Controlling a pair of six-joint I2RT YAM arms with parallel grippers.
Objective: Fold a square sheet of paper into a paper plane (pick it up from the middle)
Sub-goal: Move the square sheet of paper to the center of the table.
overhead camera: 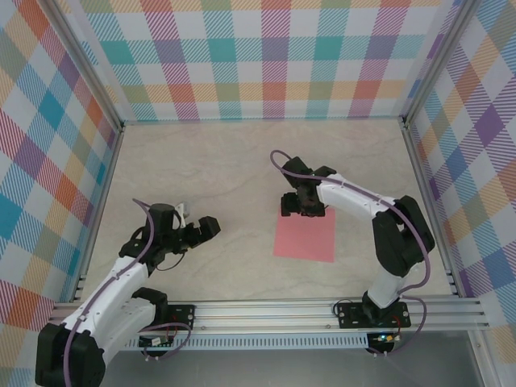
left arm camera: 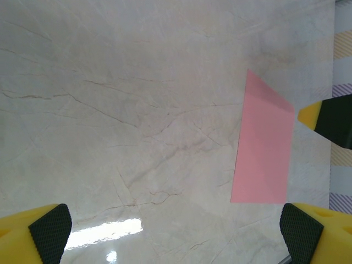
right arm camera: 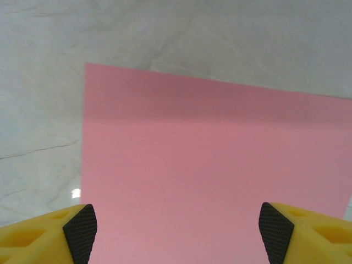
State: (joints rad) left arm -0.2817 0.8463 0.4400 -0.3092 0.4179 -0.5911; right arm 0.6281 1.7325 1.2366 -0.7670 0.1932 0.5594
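The square sheet of paper (overhead camera: 305, 235) is salmon pink and lies flat and unfolded on the marble table, right of centre. My right gripper (overhead camera: 301, 208) hovers over its far edge, jaws open wide. In the right wrist view the sheet (right arm camera: 214, 165) spreads out below, and the two yellow fingers with black pads (right arm camera: 81, 231) stand far apart with nothing between them. My left gripper (overhead camera: 208, 228) is open over bare table, well to the left of the sheet. The left wrist view shows the sheet (left arm camera: 263, 144) off to the right and a finger of the other gripper past its far corner.
Metal-framed checkered walls (overhead camera: 258, 56) enclose the marble table (overhead camera: 201, 161) on three sides. An aluminium rail (overhead camera: 274, 310) carrying both arm bases runs along the near edge. The right arm's dark elbow (overhead camera: 401, 238) stands right of the sheet.
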